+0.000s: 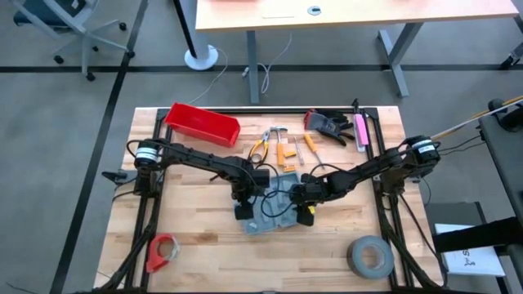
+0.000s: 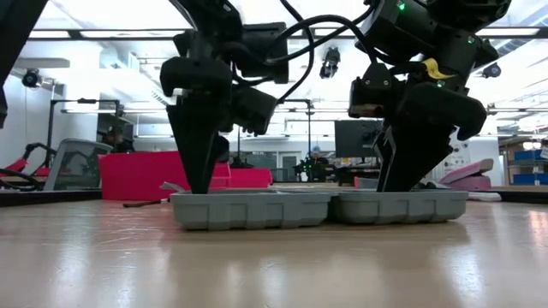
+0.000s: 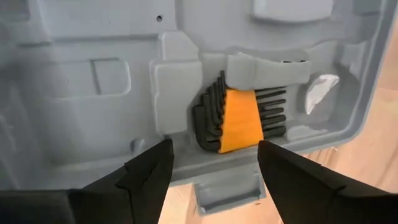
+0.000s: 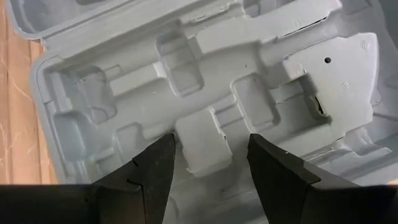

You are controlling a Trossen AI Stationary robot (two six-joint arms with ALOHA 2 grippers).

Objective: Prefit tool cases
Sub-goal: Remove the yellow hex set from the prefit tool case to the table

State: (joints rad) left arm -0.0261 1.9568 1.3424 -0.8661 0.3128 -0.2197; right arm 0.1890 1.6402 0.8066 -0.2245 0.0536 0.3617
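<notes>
Both grippers, left (image 3: 211, 163) and right (image 4: 211, 155), hang open over the open tool case (image 1: 274, 214), so each should lower gently between its fingers.

Matt grey plastic case (image 1: 274, 214), wooden table (image 1: 196, 220)

You are looking down on a grey floor (image 1: 65, 122) crossed by dark lines, where an office chair (image 1: 69, 24) is standing near a pale desk (image 1: 343, 12). Across the room, ceiling lights (image 2: 103, 13) are glowing over shelving (image 2: 524, 158).
</notes>
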